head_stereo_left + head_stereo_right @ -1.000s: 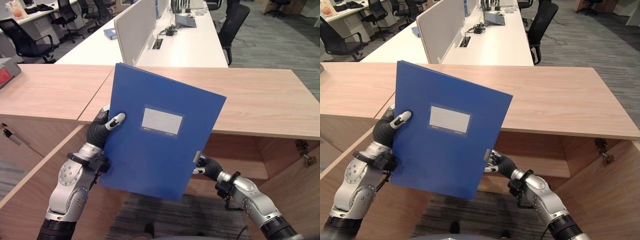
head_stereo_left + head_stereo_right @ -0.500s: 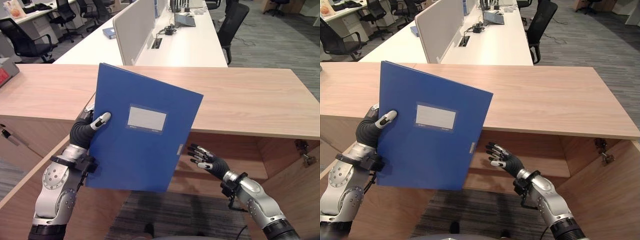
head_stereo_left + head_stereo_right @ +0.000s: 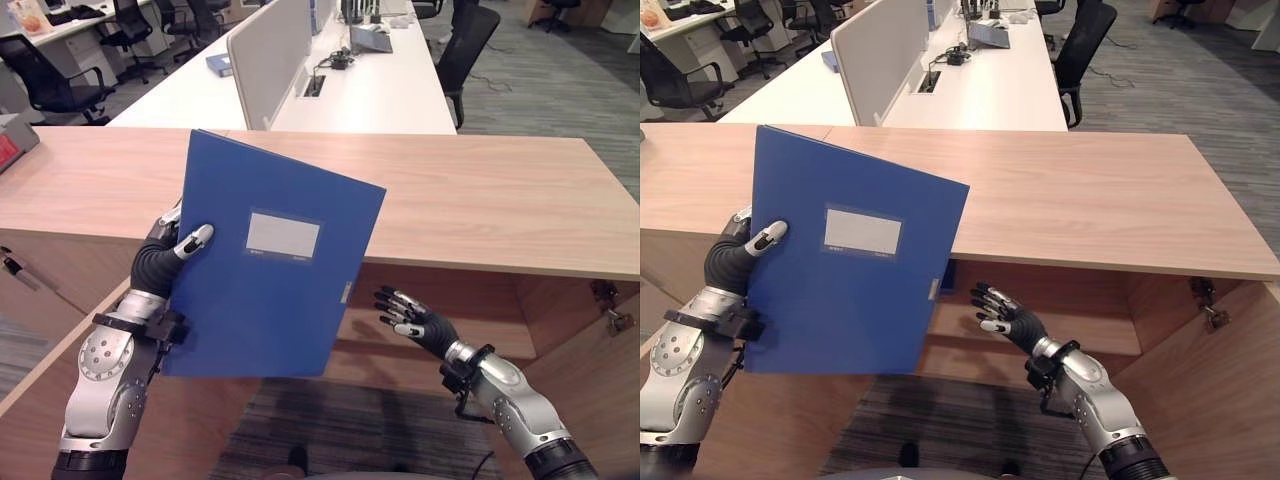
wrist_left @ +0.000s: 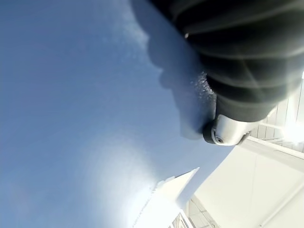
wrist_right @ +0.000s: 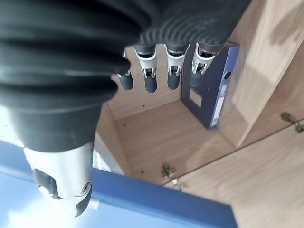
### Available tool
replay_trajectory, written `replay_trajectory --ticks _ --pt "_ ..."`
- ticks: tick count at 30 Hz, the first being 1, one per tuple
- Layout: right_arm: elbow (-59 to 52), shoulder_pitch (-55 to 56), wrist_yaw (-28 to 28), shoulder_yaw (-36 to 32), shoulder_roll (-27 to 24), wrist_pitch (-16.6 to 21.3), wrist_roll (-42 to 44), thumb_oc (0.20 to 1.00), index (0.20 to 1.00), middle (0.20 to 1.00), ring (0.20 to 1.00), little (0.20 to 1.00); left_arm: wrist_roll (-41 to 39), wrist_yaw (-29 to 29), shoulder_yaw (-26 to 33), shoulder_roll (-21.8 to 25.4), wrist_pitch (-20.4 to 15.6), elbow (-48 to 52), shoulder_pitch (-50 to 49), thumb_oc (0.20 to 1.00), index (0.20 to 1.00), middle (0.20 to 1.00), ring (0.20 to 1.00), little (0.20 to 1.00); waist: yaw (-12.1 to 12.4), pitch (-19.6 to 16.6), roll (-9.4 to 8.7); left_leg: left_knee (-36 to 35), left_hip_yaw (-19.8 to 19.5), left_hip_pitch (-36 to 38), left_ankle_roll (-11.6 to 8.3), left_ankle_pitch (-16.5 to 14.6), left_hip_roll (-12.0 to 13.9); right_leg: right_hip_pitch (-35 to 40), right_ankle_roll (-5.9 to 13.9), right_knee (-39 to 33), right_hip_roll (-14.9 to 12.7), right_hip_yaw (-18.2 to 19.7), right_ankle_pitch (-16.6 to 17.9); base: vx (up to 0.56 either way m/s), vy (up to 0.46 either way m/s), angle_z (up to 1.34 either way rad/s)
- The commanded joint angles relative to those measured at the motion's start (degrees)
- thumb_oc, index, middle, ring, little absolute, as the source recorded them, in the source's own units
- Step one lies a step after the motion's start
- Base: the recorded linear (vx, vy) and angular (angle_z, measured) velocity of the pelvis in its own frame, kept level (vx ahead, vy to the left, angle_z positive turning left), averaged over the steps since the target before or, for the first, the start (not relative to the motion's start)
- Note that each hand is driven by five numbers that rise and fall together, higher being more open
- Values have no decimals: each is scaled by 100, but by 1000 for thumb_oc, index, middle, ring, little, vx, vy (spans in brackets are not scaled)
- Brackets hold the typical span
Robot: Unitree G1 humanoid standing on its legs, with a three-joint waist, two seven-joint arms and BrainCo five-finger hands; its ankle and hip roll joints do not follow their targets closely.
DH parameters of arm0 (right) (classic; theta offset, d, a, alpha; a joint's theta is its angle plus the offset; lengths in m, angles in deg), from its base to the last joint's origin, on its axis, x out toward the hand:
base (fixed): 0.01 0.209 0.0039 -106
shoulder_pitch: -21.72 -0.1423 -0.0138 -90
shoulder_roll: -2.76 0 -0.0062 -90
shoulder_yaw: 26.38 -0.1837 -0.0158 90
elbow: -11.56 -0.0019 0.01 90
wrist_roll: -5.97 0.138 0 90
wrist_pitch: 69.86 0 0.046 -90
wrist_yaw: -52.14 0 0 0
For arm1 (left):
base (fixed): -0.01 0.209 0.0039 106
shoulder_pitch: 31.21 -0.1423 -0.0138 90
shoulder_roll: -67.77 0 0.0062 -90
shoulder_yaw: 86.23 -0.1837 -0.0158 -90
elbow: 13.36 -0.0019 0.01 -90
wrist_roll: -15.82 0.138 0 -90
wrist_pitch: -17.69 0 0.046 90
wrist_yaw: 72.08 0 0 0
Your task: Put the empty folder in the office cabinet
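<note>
Folder: blue folder [image 3: 265,270] upright before me, above the open cabinet [image 3: 470,300], hiding its left part.
My left hand [image 3: 170,255]: thumb clamped on the folder's left edge.
My right hand [image 3: 415,318]: fingers spread, empty, apart from folder.
Inside cabinet: dark binder [image 5: 211,90] standing upright.
Behind: wooden countertop [image 3: 500,200], white desks [image 3: 380,90].

Open-plan office: desk rows [image 3: 370,90], partition screens [image 3: 265,65], swivel chairs [image 3: 465,50].

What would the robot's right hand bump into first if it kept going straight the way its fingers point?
Probably the blue folder in the left hand: the open right hand points toward its edge. Depth is unclear; it might pass behind into the cabinet.
</note>
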Motion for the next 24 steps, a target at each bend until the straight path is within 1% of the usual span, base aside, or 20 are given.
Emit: replay_trajectory --ticks 1,10,16,24 --pt "-588 -527 37 244 299 325 500 1000 1000 1000 1000 1000 58 72 -46 83 -484 48 515 200 200 200 200 200 -79 89 -298 75 237 369 -219 -600 55 319 277 34 -151 180 -590 0 0 0" --pt "-662 -769 28 485 398 328 470 1000 1000 1000 1000 1000 57 -3 -498 -159 -446 72 706 200 200 200 200 200 -113 81 -320 75 258 374 -209 -612 59 308 268 34 -151 203 -583 0 0 0" --pt "-497 -1063 -60 837 586 354 517 1000 1000 1000 1000 1000 -29 -54 -1030 -397 -398 38 927 200 200 200 200 200 -136 97 -330 75 296 373 -209 -607 66 303 260 34 -156 220 -570 -14 -5 -3" --pt "-316 -1237 -90 1175 785 356 545 1000 1000 1000 1000 1000 -164 -96 -1552 -629 -339 -20 1133 200 200 200 200 200 -150 117 -340 75 323 379 -203 -610 72 288 250 34 -145 221 -559 0 0 0"
